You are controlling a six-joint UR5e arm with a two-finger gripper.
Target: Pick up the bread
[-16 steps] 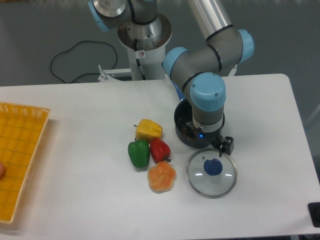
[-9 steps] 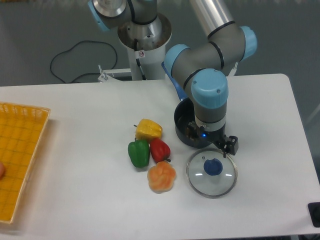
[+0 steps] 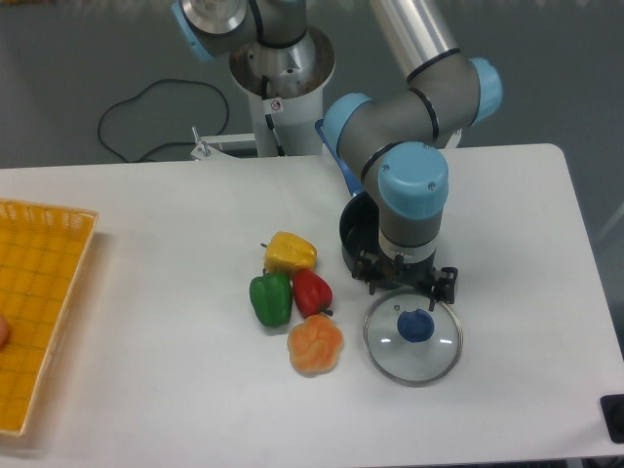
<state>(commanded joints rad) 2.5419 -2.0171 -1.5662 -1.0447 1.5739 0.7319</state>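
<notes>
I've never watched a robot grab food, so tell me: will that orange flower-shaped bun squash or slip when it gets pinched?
The bread looks glossy and moulded, so it is probably stiff plastic that keeps its shape rather than squashing. That sheen and its rounded lobes suggest the fingers could slide off unless they close across its middle. It sits low and flat, so it seems unlikely to roll, though a nudge might bump the red pepper beside it.

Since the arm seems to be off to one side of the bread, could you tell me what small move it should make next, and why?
Probably a short shift toward the camera and to image-left, to bring the gripper above the bread. It now hangs over the black pot and the glass lid, while the bread lies apart, just below the red pepper.
</notes>
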